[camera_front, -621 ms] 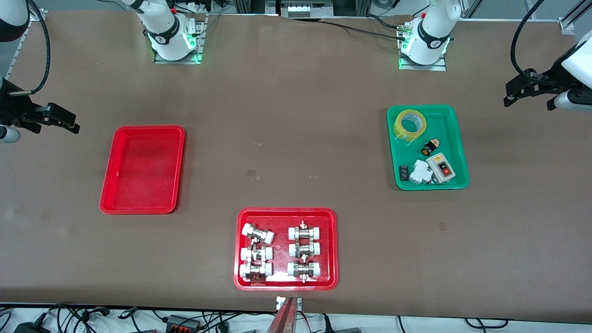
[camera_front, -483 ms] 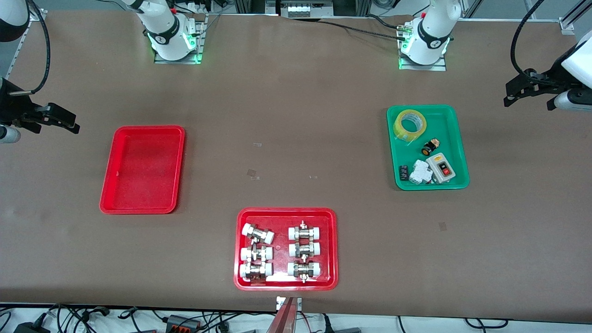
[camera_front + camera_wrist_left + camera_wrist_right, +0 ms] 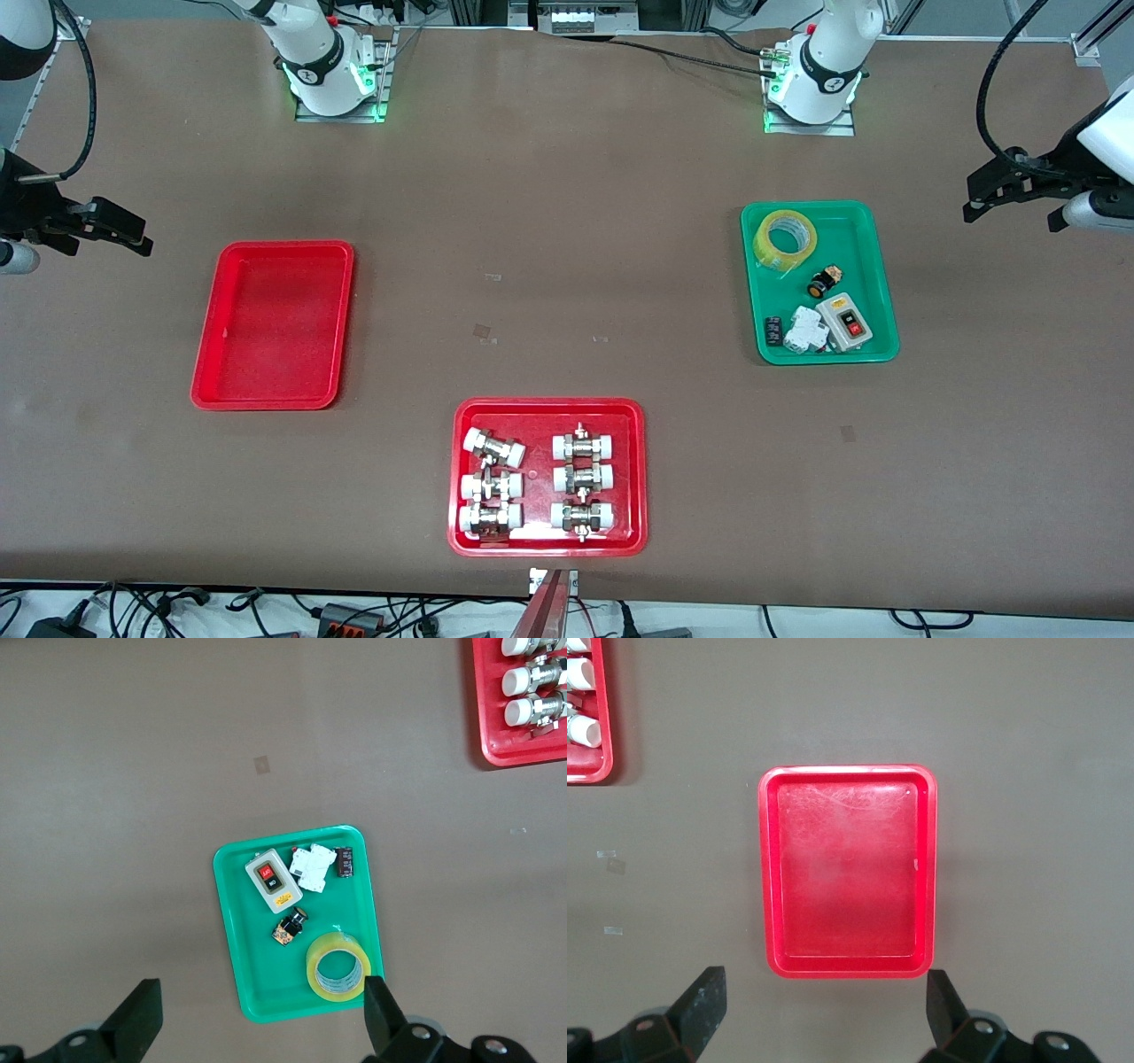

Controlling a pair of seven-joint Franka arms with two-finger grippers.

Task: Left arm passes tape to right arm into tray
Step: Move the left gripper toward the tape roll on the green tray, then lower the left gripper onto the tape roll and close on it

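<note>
front view: left gripper [image 3: 1010,190] and right gripper [image 3: 111,232] both gape wide, holding and touching nothing.

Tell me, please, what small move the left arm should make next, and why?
Probably bring the left hand down toward the yellow tape roll. The roll lies untouched in the green tray, the hand is open and holds nothing, and the plain red tray holds no tape. The right hand waits open.

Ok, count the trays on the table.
3: the empty red tray toward the right arm's end, the red tray of fittings nearest the front camera, and the green tray with the tape toward the left arm's end.
</note>
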